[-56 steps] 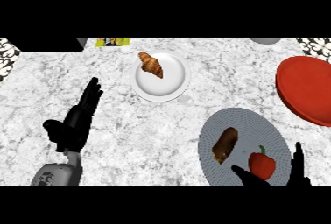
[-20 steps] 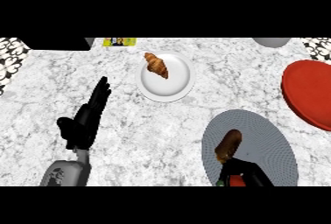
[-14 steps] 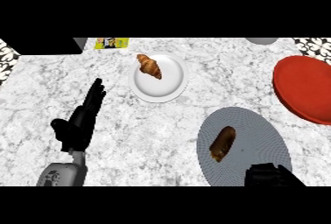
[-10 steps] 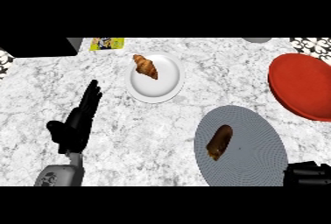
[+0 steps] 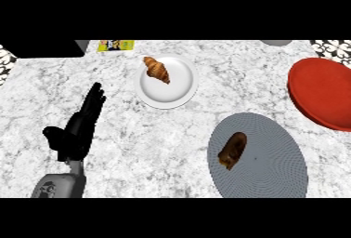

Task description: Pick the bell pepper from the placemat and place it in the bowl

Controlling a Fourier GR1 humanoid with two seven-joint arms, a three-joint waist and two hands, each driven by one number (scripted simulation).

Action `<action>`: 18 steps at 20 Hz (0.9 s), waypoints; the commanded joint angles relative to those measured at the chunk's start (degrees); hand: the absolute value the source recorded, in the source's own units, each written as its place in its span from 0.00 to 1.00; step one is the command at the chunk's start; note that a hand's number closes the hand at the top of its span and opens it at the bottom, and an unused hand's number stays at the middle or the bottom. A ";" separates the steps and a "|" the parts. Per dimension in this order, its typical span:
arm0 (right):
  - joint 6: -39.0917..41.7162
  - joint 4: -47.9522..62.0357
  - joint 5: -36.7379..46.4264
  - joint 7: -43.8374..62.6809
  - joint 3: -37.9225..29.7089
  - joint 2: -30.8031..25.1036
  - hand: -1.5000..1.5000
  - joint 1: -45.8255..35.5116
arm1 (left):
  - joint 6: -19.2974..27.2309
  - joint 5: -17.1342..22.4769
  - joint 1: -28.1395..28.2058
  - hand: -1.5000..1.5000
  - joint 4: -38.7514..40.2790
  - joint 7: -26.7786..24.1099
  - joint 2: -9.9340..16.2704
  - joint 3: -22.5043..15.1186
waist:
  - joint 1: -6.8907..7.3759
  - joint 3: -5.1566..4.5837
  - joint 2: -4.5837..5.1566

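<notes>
Bell pepper and right hand are sitting out of view, perhaps together; we are resting our left hand (image 5: 77, 128) straight-fingered, expecting a light, slippery skin.

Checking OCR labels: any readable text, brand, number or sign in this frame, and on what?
None readable.
Yellow packet at the counter's far edge: has print, too small and blurred to read.
Plate, placemat, red bowl, left hand: no text.
</notes>
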 commanded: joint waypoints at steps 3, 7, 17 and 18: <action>3.64 0.44 -10.48 12.77 -9.42 -2.72 1.00 -4.84 | 1.21 -1.50 -2.42 0.50 -0.06 1.83 -1.36 -1.19 | 1.07 0.00 0.22; 0.09 4.74 -9.25 20.58 -5.99 -5.36 1.00 -13.68 | -1.55 -0.08 -1.71 0.50 -1.72 2.36 0.31 -0.62 | 1.79 0.01 0.34; -9.63 21.32 18.67 13.12 5.91 -5.02 1.00 -28.77 | -1.45 -1.24 -2.76 0.50 0.54 0.88 -0.91 -1.80 | 3.50 0.09 0.80; -10.92 23.99 20.89 12.14 9.53 -3.18 1.00 -31.85 | 0.62 -2.38 -5.16 0.50 2.57 1.08 -2.57 -2.02 | 3.46 0.09 0.87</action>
